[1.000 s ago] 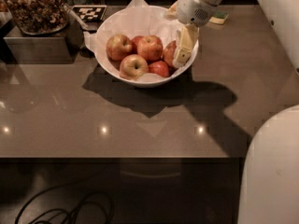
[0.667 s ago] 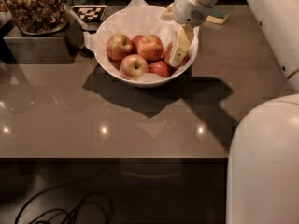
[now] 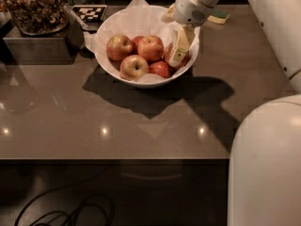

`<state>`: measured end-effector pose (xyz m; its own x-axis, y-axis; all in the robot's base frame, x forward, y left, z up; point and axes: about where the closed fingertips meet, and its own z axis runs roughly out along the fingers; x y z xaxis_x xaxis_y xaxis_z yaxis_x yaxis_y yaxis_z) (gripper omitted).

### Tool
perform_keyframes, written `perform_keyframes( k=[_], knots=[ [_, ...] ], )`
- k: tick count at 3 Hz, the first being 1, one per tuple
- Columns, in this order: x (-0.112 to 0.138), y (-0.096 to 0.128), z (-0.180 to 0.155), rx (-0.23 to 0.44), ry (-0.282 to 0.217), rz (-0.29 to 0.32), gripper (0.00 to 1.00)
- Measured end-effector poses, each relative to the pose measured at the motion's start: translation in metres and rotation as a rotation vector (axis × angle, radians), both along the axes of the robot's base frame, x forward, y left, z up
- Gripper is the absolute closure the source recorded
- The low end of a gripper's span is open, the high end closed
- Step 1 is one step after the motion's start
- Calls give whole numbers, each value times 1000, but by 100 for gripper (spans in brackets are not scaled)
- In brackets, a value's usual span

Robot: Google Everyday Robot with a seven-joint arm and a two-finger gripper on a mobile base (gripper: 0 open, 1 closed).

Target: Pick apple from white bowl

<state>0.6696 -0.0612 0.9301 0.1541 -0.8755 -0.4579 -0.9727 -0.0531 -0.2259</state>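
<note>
So, on the brown surface the white bowl holds the apple at its 3 o'clock side, touching or just under the end effector reaching in from 12 o'clock (clenched or released, can't tell), with no readable writing on the checkered marker behind.

The gripper reaches down from a white arm into the right side of the white bowl. It partly hides the apple, and whether it touches the apple cannot be told. Just left of the gripper lies a small deep-red apple, and further left a yellower apple shows its stem dimple. A red-orange apple and a paler apple sit behind those. White paper sticks up past the rim. The bowl stands on a brown tabletop. A checkered marker lies far left of the gripper, and a yellow pad lies behind it to the right.
</note>
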Motion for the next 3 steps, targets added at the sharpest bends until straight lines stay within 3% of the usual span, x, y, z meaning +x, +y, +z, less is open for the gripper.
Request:
perform_keyframes(
  k=[2,3],
  knots=[
    [4,4,-3,10,-1,-6,0],
    [2,11,-11,17,30,-3,0]
  ],
)
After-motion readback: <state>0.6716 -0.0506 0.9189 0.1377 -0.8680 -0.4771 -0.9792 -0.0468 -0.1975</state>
